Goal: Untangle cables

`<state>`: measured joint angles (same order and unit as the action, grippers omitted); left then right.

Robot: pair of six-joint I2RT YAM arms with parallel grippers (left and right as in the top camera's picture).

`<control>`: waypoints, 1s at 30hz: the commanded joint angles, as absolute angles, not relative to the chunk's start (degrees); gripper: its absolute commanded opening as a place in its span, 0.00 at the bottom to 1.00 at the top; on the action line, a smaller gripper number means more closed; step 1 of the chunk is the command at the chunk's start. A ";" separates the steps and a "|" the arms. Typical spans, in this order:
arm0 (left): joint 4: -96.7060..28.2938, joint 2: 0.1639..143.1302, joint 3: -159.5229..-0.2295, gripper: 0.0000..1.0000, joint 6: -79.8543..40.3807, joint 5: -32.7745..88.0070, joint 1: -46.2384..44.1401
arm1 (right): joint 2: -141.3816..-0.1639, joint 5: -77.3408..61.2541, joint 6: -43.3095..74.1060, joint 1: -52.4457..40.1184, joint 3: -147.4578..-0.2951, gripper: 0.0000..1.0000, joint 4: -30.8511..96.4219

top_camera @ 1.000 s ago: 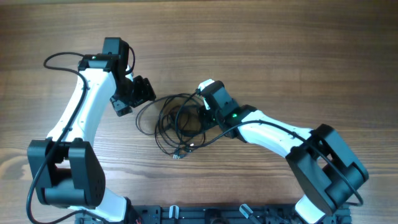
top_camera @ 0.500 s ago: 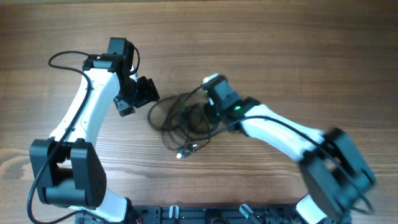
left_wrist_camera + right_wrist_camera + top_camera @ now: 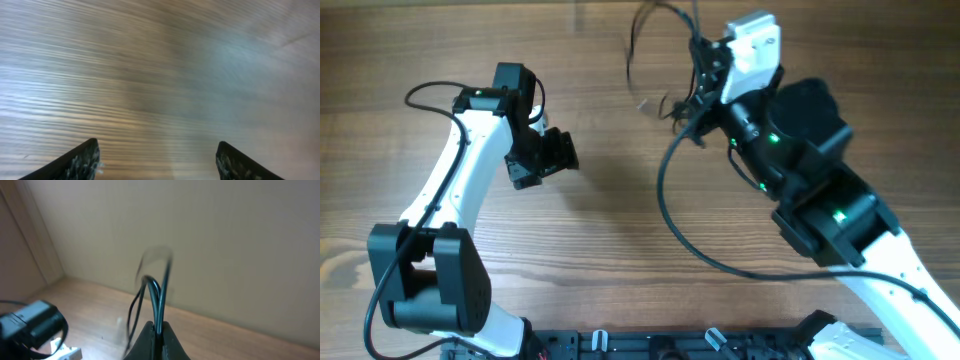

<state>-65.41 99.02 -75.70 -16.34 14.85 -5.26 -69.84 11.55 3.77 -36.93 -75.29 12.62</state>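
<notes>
The cables (image 3: 655, 45) are thin dark wires, lifted off the table and dangling in blurred loops near the top of the overhead view. My right gripper (image 3: 703, 70) is raised high and shut on them. In the right wrist view the cables (image 3: 156, 287) rise in a loop out of the shut right gripper (image 3: 157, 329), with two strands pinched between the fingertips. My left gripper (image 3: 558, 153) hovers over the wooden table (image 3: 620, 230) at the left, open and holding nothing. In the left wrist view the left gripper (image 3: 157, 161) shows only bare wood between its fingers (image 3: 82, 162).
A thick black arm cable (image 3: 670, 210) hangs in a curve below the raised right arm (image 3: 820, 190). Part of the left arm (image 3: 32, 325) shows at the lower left of the right wrist view, with a pale wall (image 3: 225, 240) behind.
My right gripper has shut on the tangle and risen fast toward the far side, carrying the cables off the table. The left arm has barely moved.
</notes>
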 commanded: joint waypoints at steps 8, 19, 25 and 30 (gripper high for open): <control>-67.92 99.18 -75.75 0.75 17.85 42.39 -13.04 | -78.54 12.45 3.01 -36.77 -75.00 0.04 12.34; -67.09 99.18 -75.75 0.81 19.09 40.69 -18.26 | -91.18 11.86 5.80 -36.75 -74.98 0.04 22.65; -64.97 99.18 -75.75 0.80 19.07 40.69 -18.26 | -91.20 2.66 2.74 -36.75 -74.98 1.00 22.15; -65.01 99.18 -75.75 0.82 17.56 40.69 -18.26 | -91.64 7.88 3.68 -36.67 -74.98 1.00 35.29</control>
<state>-65.56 99.02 -75.50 17.82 39.09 -17.89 -91.18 7.11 3.14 -35.24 -75.05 31.00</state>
